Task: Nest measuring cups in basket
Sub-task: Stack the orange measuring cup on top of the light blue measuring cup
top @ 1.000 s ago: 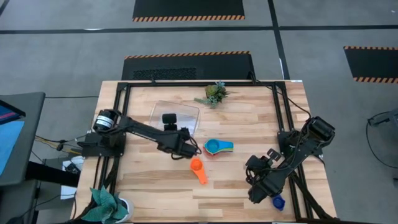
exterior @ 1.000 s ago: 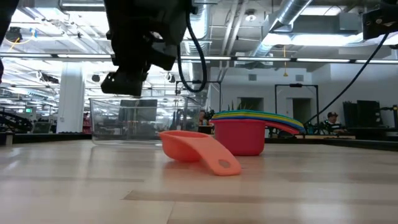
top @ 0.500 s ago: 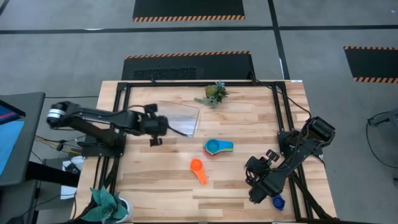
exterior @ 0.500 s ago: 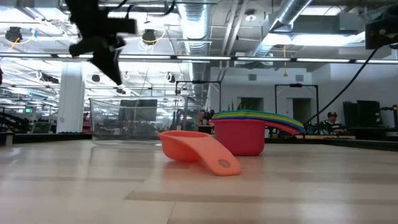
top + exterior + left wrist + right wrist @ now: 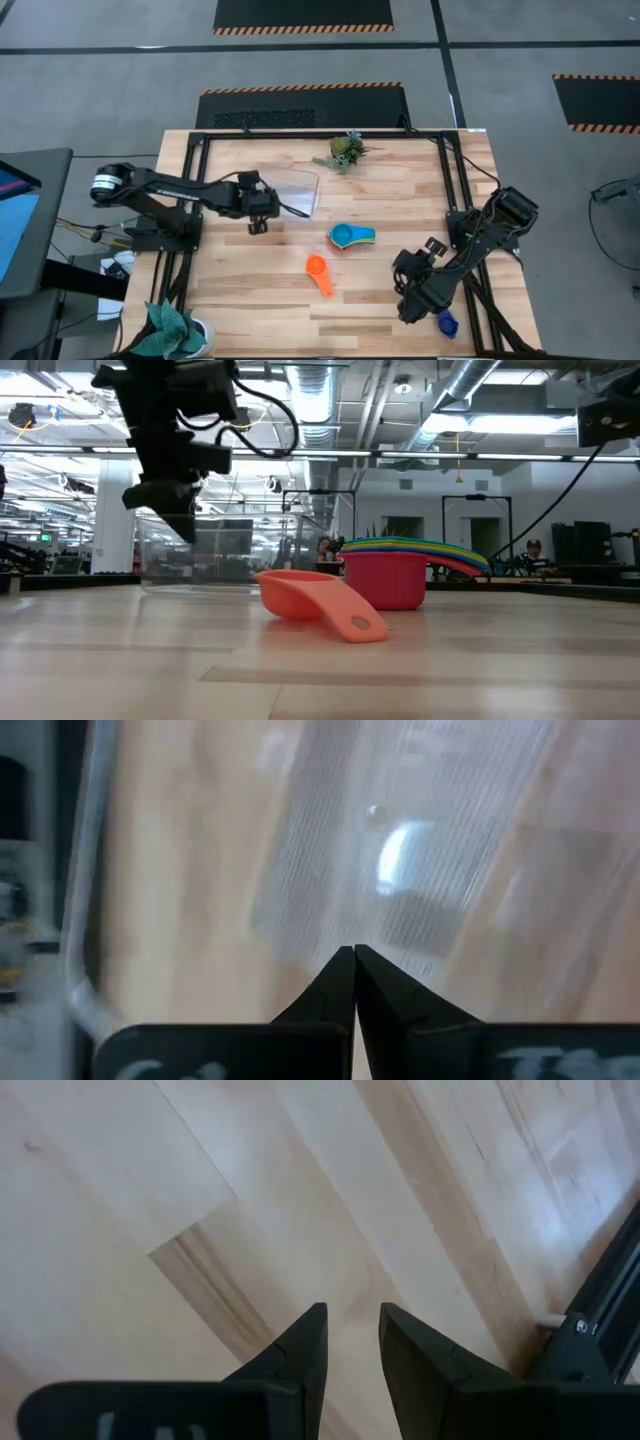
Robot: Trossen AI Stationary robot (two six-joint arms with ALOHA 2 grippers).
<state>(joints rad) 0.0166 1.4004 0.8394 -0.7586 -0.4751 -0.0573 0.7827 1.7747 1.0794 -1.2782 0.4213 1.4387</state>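
Observation:
The clear basket [image 5: 292,190] [image 5: 240,550] stands on its flat bottom at the table's far left. A nested stack of measuring cups [image 5: 350,237] [image 5: 400,575], red bowl lowest, sits mid-table. An orange cup [image 5: 318,272] [image 5: 310,600] lies alone nearer the near edge. A blue cup [image 5: 447,324] lies by the right arm. My left gripper [image 5: 258,212] [image 5: 185,530] [image 5: 354,952] is shut, pointing down at the basket's left near corner. My right gripper [image 5: 408,312] [image 5: 352,1330] hangs open over bare wood at the right near corner. My left gripper has its shut fingertips [image 5: 340,970] right at the basket's left wall [image 5: 150,550], coming from above. Whether they touch the wall I cannot tell. It holds nothing.
A green plant sprig [image 5: 345,150] lies at the far edge. A teal potted plant [image 5: 170,325] sits off the near left corner. Black frame rails [image 5: 450,180] run along the table's sides. Bare wood stretches between the cups and the near edge.
My left gripper has swung away from the orange cup and the cup stack toward the table's left, rising high, then has come back down beside the basket's left near corner. The cups have stayed where they were.

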